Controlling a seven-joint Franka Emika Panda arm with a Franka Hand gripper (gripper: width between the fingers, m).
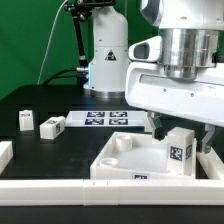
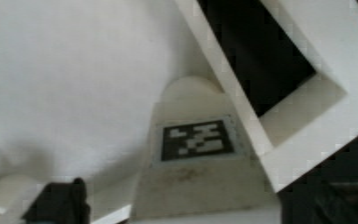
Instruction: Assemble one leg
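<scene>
A leg (image 1: 180, 151), a small white block with a square marker tag, stands upright at the near right corner of the large white tray-like piece (image 1: 125, 165). My gripper (image 1: 180, 132) hangs right over it, fingers down on either side of its top. In the wrist view the leg (image 2: 197, 140) lies between the two dark fingers (image 2: 60, 200), with a visible gap on each side. The gripper (image 2: 202, 208) is open around the leg. Two more legs lie on the exterior view's left, side by side.
The marker board (image 1: 105, 118) lies flat on the black table behind the tray-like piece. A white rail (image 1: 60, 191) runs along the table's front edge. The robot's base (image 1: 105, 60) stands at the back before a green curtain.
</scene>
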